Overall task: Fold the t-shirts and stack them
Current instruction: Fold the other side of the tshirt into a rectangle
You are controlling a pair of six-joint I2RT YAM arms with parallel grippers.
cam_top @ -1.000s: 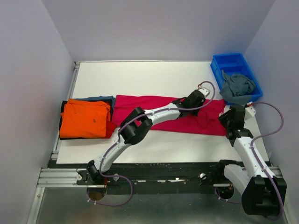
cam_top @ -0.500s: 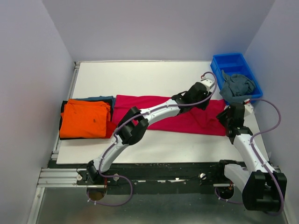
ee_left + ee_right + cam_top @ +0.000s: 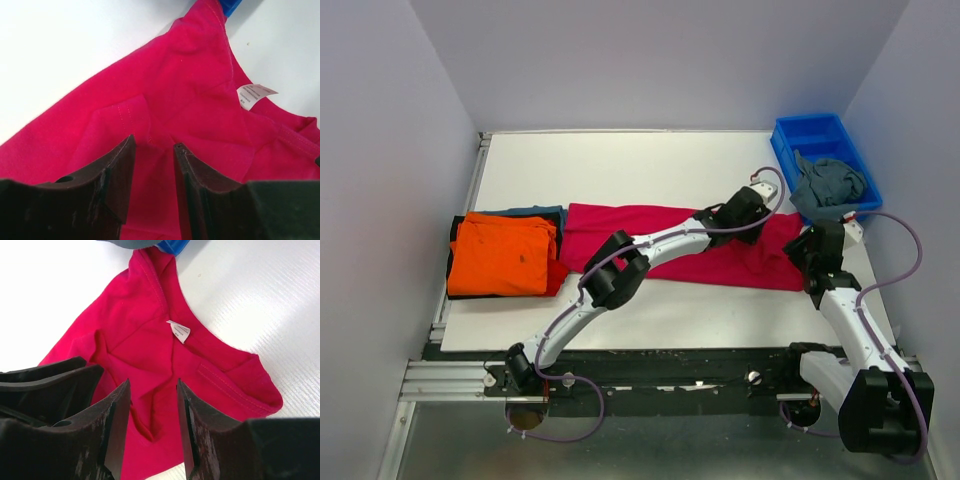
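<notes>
A large crimson-pink t-shirt [image 3: 665, 240] lies spread across the middle of the table, its collar end to the right. My left gripper [image 3: 752, 206] reaches across over that collar end. In the left wrist view my left gripper [image 3: 154, 143] is open, with pink cloth [image 3: 165, 85] under the jaws. My right gripper [image 3: 809, 250] hovers at the shirt's right edge. In the right wrist view my right gripper [image 3: 152, 382] is open above a fold of the pink shirt [image 3: 135, 320], near its white label [image 3: 179, 331]. A folded orange t-shirt [image 3: 505, 255] tops a stack with blue [image 3: 538, 211], black and red [image 3: 557, 280] edges showing.
A blue plastic bin [image 3: 813, 131] stands at the back right with a grey-blue t-shirt [image 3: 830, 185] draped over its near end. The stack sits at the table's left edge. Walls close in on the left, back and right.
My left gripper rose toward the far right half a second ago and has come back down onto the shirt's collar end. The right gripper shifted slightly; the shirt lies about the same.
</notes>
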